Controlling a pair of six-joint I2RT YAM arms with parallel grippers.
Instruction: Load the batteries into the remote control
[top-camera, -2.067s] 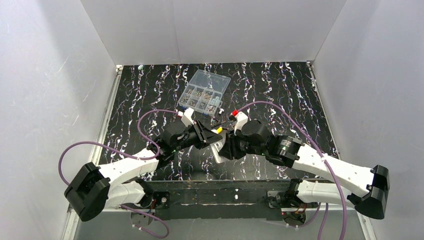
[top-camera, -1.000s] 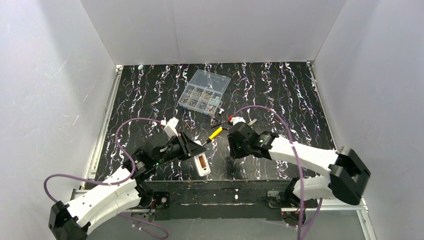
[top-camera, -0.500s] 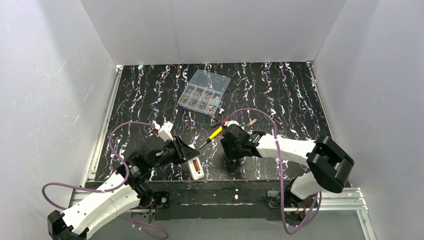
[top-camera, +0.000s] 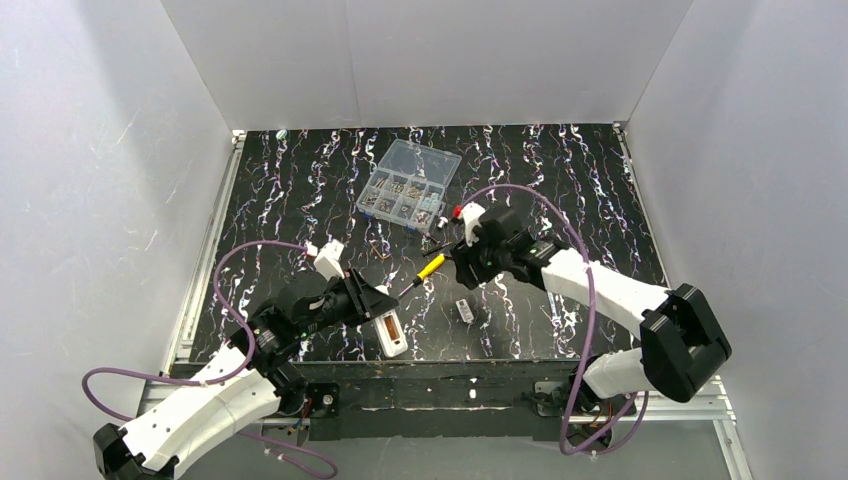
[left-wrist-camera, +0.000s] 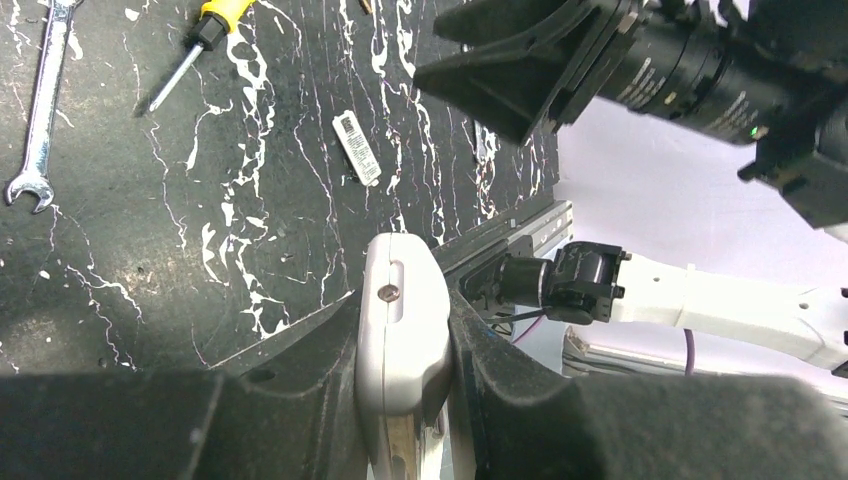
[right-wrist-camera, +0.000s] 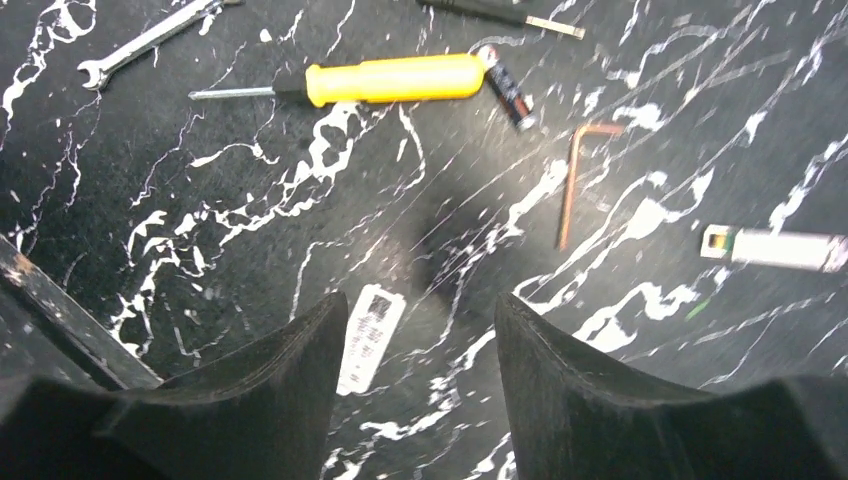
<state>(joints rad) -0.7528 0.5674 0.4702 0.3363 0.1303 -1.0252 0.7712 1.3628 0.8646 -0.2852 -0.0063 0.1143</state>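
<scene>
1. Top view: the left fingers (top-camera: 368, 300) pinch the remote control (top-camera: 397, 345) over the counter's (top-camera: 560, 180) near edge, its dark patch facing up, seemingly offered for loading. The left arm is folded low. The right arm reaches in from the right, wrist bent down.
2. Left wrist view: both fingers clamp the remote. A small labelled plate (left-wrist-camera: 357, 148), probably its cover, lies apart.
3. Right wrist view: the right fingers (right-wrist-camera: 270, 390) are spread and empty above that plate. A battery (right-wrist-camera: 505, 95) touches the yellow screwdriver (right-wrist-camera: 390, 80) farther off.

Lab test booth — white walls (top-camera: 430, 60) boxing a black marbled table (top-camera: 300, 190).
</scene>
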